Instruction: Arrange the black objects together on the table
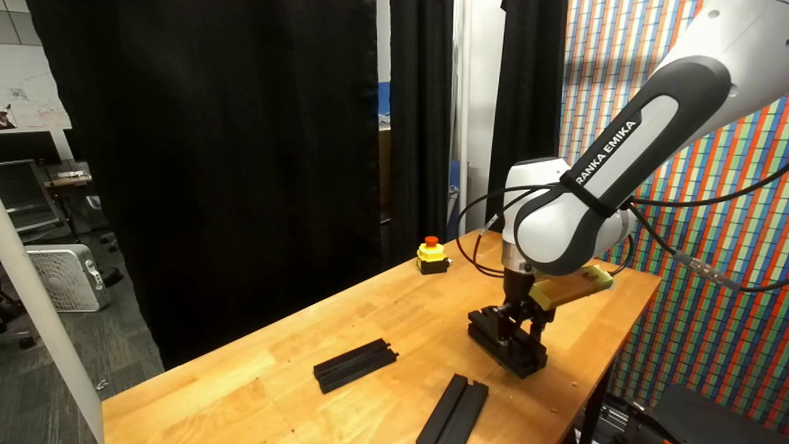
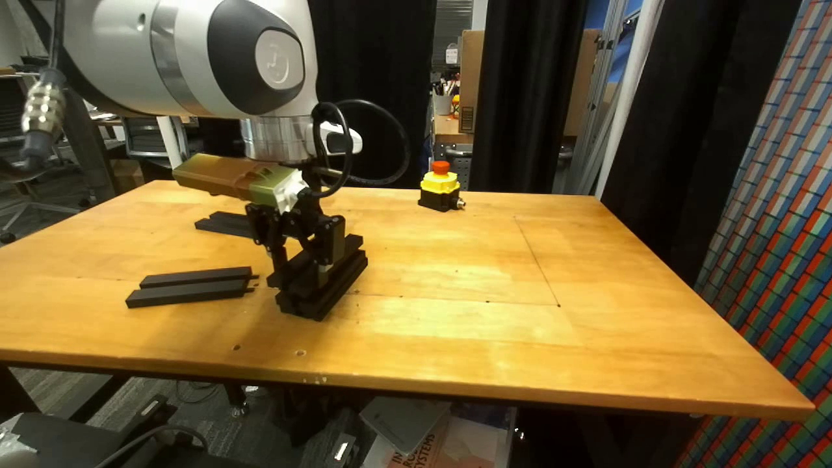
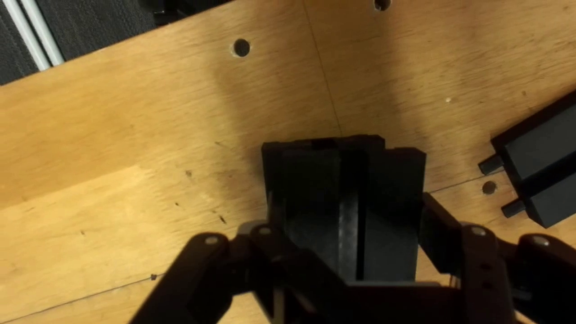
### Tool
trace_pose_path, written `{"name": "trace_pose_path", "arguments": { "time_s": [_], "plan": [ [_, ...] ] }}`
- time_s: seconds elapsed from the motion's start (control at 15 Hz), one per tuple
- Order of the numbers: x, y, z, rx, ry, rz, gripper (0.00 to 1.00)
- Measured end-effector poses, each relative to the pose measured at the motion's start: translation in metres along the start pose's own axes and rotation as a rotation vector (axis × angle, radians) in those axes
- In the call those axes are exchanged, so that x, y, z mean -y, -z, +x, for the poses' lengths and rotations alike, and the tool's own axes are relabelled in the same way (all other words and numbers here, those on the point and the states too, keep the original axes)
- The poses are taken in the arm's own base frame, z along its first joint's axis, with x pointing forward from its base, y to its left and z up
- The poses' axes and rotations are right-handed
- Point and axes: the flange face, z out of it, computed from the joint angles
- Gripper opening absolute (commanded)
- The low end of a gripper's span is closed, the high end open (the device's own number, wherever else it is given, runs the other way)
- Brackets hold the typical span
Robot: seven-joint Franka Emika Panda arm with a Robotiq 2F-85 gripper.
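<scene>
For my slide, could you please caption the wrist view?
Black two-fingered gripper clamping matte black rectangular bars, light-brown wooden table beneath, two-pinned matte black block at right.

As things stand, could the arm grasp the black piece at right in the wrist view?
Probably not yet: that piece lies nearby, but the jaws seem closed on the black stack.

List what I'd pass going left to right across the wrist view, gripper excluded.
Pale poles → fully visible round hole near the top → centre black bars → pegged black bars cut off by the right edge.
</scene>
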Motion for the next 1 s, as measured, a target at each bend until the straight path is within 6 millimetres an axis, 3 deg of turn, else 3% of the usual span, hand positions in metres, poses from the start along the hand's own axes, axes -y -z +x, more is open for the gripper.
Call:
{"name": "trace_pose_path", "arguments": {
  "time_s": [1.0],
  "plan": [
    [-0.0045, -0.0108, 0.0003, 0.013, 0.008, -0.018, 0.45]
  ]
}}
